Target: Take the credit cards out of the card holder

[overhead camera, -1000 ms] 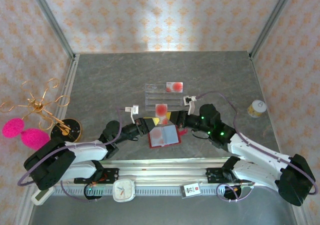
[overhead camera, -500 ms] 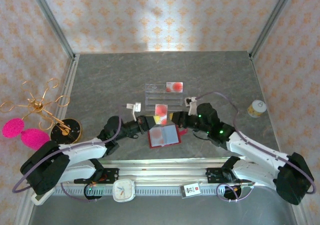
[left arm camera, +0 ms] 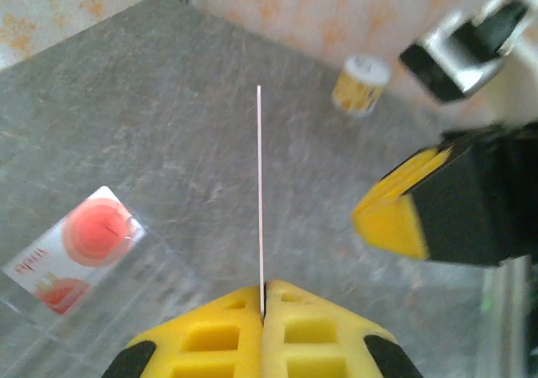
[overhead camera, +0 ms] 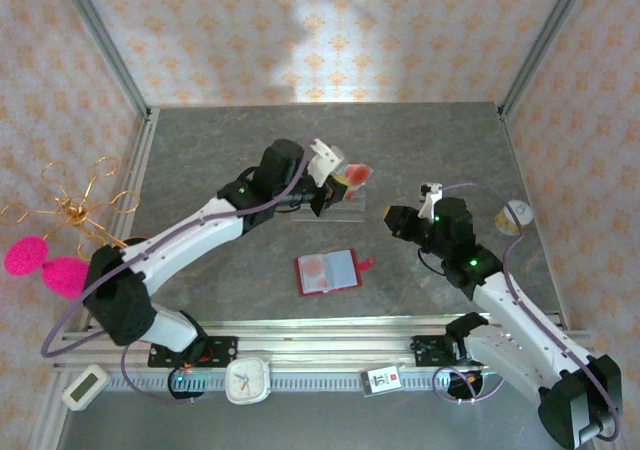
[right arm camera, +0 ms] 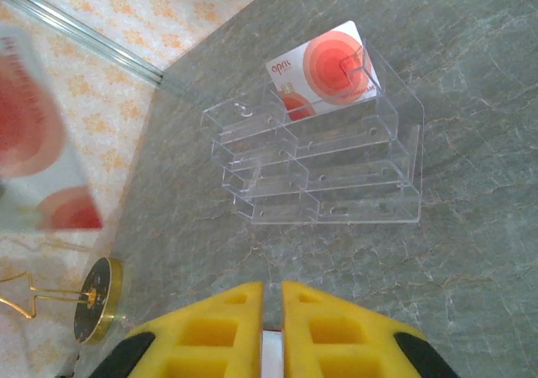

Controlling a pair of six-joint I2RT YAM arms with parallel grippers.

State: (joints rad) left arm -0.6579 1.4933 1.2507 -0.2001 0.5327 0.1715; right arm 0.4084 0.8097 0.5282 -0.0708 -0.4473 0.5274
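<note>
Clear acrylic stepped rack (right arm camera: 336, 195) noted mid-table. Gold wire stand (overhead camera: 72, 210) with pink pompoms (overhead camera: 66, 275) recorded at left; small yellow-labelled jar (overhead camera: 513, 216) at right; white clock (overhead camera: 248, 378) at near edge.

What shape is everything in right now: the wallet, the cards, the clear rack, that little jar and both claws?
Card holder: lying open and flat, a red-marked card showing inside.
Left gripper: shut on a held card, seen edge-on.
Right gripper: nearly closed, empty.
Acrylic rack: upright, with a racked card standing in its top tier.
Small jar: upright, lid on.
</note>
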